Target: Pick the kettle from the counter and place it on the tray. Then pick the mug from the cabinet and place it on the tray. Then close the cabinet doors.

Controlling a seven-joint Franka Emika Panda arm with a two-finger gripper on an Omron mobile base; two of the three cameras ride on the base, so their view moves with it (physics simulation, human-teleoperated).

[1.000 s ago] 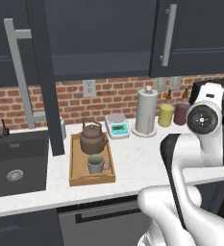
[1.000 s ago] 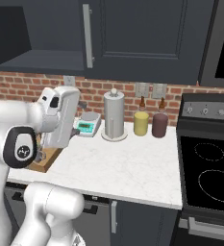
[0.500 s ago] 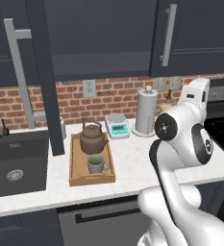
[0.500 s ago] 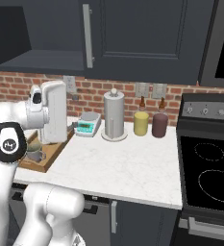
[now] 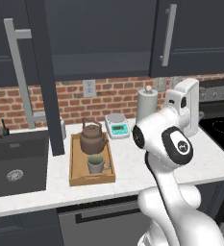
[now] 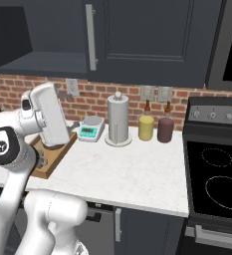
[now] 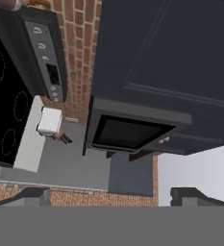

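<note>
Wooden tray (image 5: 77, 178), one, is seen at centre-left on the counter (image 5: 128, 168), carrying one kettle (image 5: 93, 138) and one mug (image 5: 96, 164). One gripper (image 7: 108, 196) is held open, empty.

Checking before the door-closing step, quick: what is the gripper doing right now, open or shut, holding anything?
Gripper: open, jaws spread wide, nothing between them.
</note>
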